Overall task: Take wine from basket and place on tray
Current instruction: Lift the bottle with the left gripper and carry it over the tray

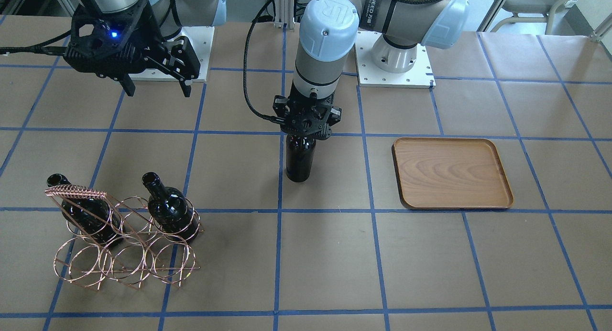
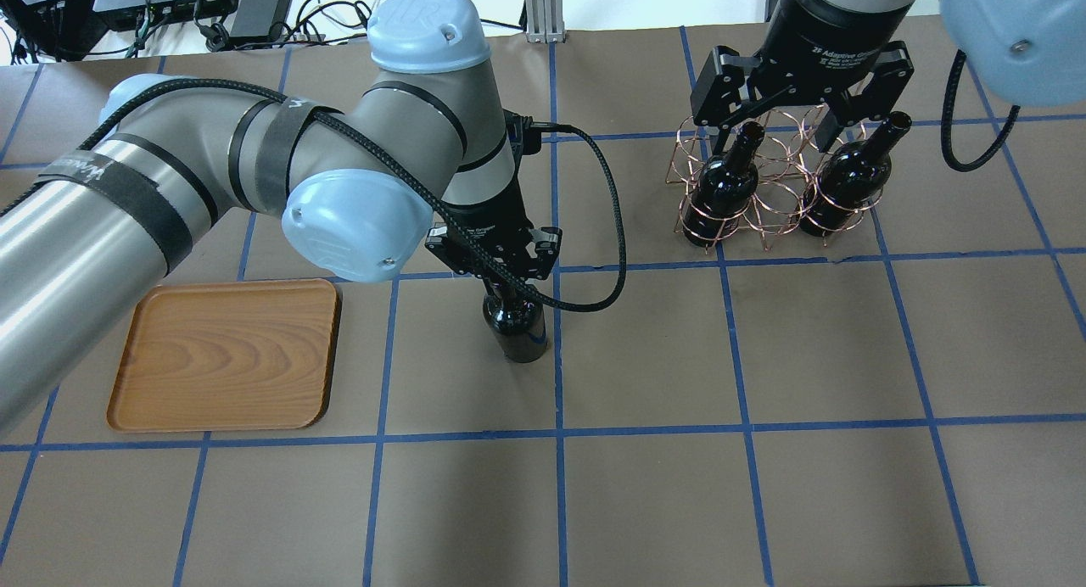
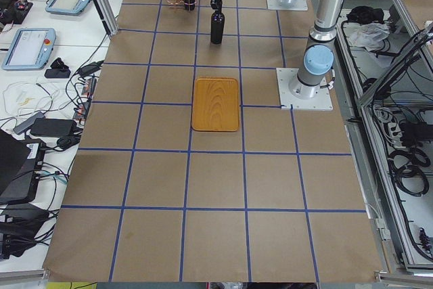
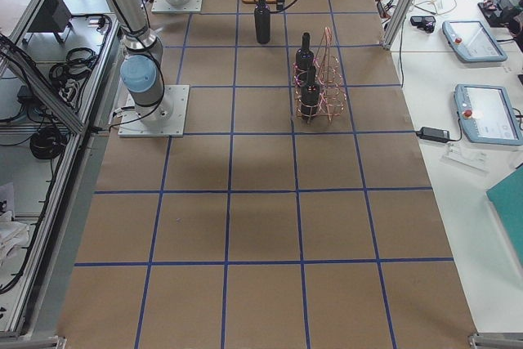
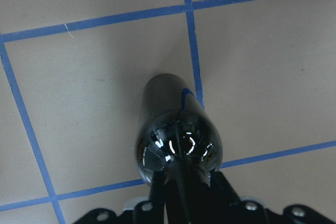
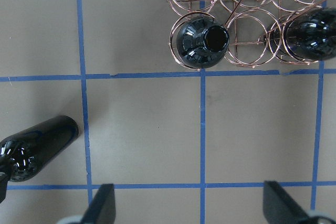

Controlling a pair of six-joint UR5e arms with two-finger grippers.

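Between basket (image 1: 76, 193) and tray (image 1: 452, 173), wine (image 1: 300, 161) neck hidden in closed grip of left tool (image 1: 304, 134); right tool (image 1: 158, 90) spread wide, empty.

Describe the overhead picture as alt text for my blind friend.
The left gripper, jaws shut on the neck, holds a black wine bottle upright at mid-table. A wooden tray lies to its left; to its right a copper wire basket holds two more bottles, the open right gripper above them.

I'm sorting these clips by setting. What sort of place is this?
Probably a robotics lab or test cell: two robot arms bolted to a paper-covered table marked with a blue tape grid, teach pendants on a side bench, and loose cables beside the table.
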